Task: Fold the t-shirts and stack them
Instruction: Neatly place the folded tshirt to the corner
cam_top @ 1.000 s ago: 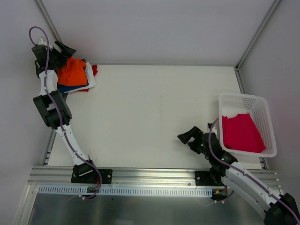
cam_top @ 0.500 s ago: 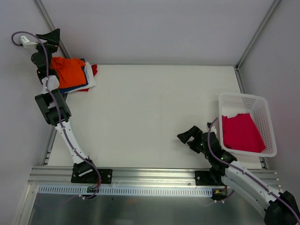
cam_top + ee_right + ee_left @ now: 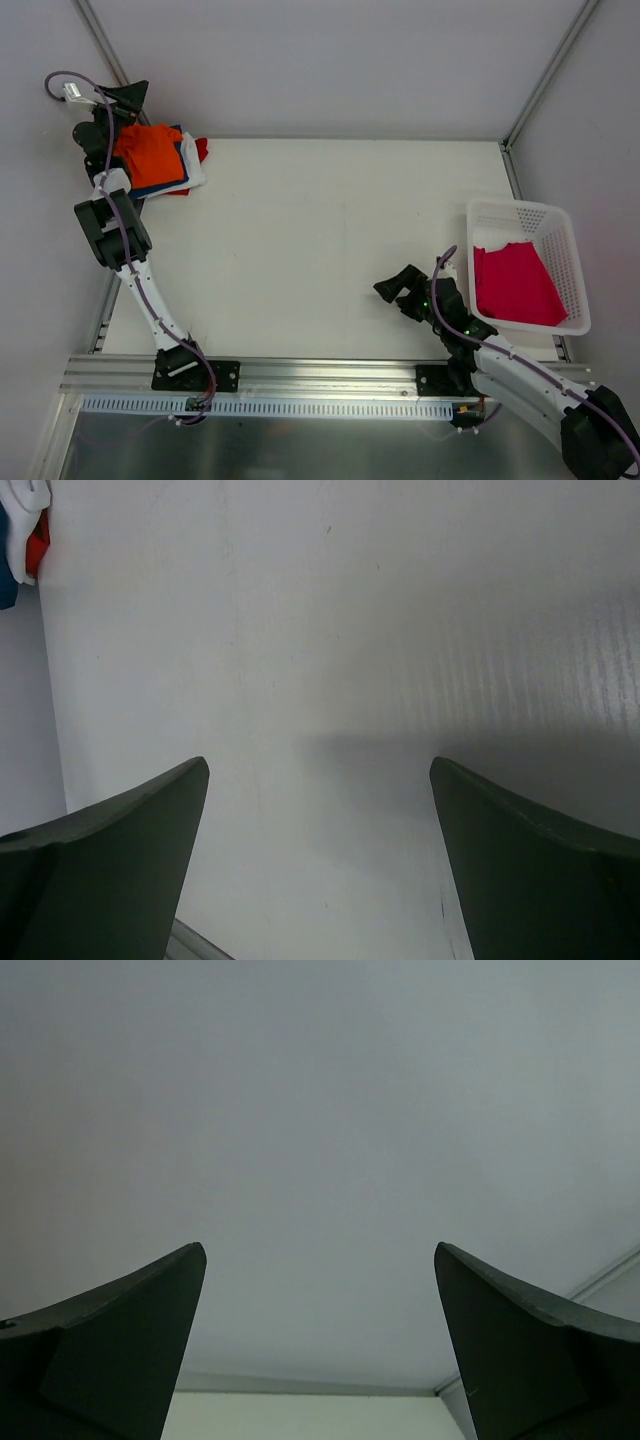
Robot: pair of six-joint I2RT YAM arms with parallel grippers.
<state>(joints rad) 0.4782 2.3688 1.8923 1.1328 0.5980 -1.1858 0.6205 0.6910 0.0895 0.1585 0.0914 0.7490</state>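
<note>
White surface (image 3: 330, 230), grey walls (image 3: 330, 60), t-shirts (image 3: 155, 155) stacked far-left corner, basket (image 3: 572, 262) right edge, left hand (image 3: 320, 1260) and right hand (image 3: 320, 770) spread wide, empty.

Overhead camera sits high behind both arm bases, looking down at a slant on the whole flat white table (image 3: 330, 240). The left wrist camera looks out through the left gripper (image 3: 320, 1255) at the pale grey wall (image 3: 320, 1110), with a sliver of table below. The right wrist camera hangs close over the table, aimed far left. It shares the stack of coloured folded cloth t-shirts (image 3: 36, 542) with the overhead view.
</note>
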